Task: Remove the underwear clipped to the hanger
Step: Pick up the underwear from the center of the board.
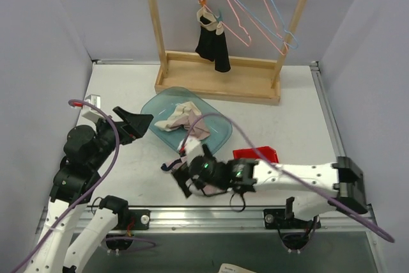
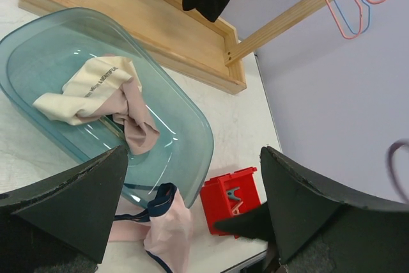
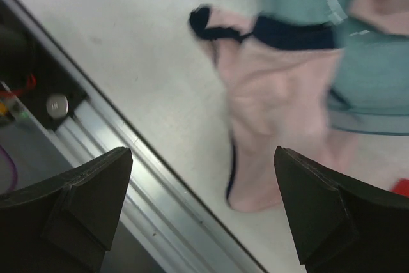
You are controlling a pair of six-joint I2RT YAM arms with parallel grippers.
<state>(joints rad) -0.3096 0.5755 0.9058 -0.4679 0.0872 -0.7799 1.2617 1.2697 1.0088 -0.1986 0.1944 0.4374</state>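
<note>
Nearest the lens, the two dark fingers of the right gripper [image 3: 202, 158] are seen spread wide over the table with nothing between them; directly below them the dark-trimmed pink briefs [image 3: 275, 113] lie crumpled on the white surface, at the near corner of the blue-green tray [image 2: 192, 126] and seemingly touching its rim. The left gripper [image 2: 192, 158] is likewise held fully open and empty, raised to the left of the tray. Two pale pieces [image 2: 102, 94] are heaped inside the tray, which is judged to serve as the collecting place, much as the red bin [image 2: 230, 199] appears to be kept for clothespins (one or two can be made out in it). The black briefs [image 1: 214, 43] hang from a pink wire hanger [image 1: 236, 17] on the wooden rack [image 1: 217, 84], clipped at the beige waistband, so one removal is judged outstanding. Lettering is printed along a cream waistband in the tray, but it cannot be read with confidence.
</note>
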